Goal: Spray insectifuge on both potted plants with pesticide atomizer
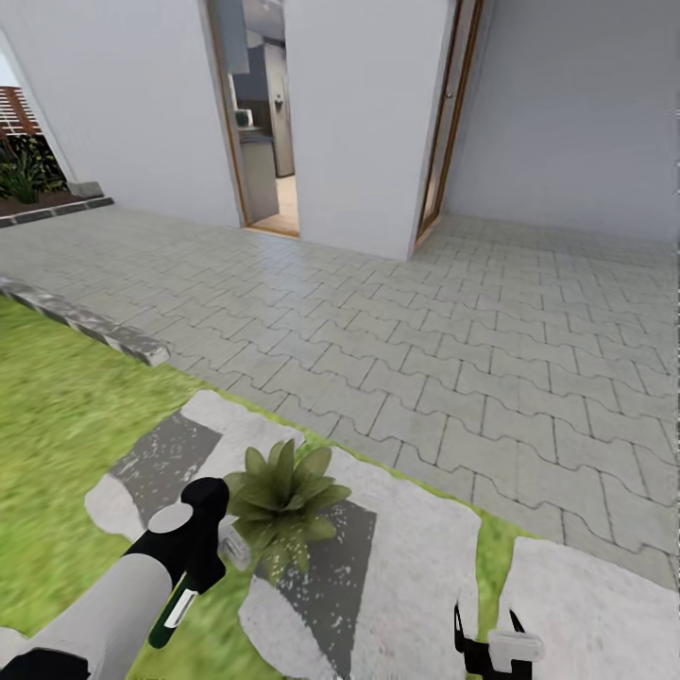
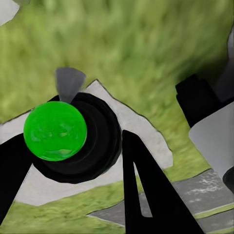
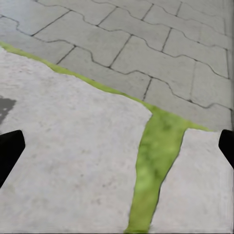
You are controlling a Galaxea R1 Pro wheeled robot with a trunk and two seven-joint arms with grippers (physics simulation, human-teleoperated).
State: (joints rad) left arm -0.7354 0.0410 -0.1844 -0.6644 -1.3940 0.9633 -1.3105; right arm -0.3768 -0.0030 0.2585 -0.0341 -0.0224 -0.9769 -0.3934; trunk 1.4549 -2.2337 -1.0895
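Left gripper [image 1: 194, 552] clamps the glossy green-and-white pesticide atomizer [image 1: 175, 609]; a spiky-leaved potted plant [image 1: 283, 496] sits at its 2 o'clock on a flat stepping stone [image 1: 397, 567]; right gripper [image 1: 486, 628] spread wide, empty.

A potted plant [image 1: 283, 499] is sitting on a flat grey and white stepping stone [image 1: 397, 557] set in the lawn [image 1: 57, 416]. Grey interlocking paving [image 1: 453, 331] is stretching beyond, edged by a stone kerb [image 1: 90, 323].

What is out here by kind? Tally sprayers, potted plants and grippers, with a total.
Dark green and white pesticide atomizer: 1
Spiky green potted plant: 1
Black grippers, left gripper and right gripper: 2
Total: 4
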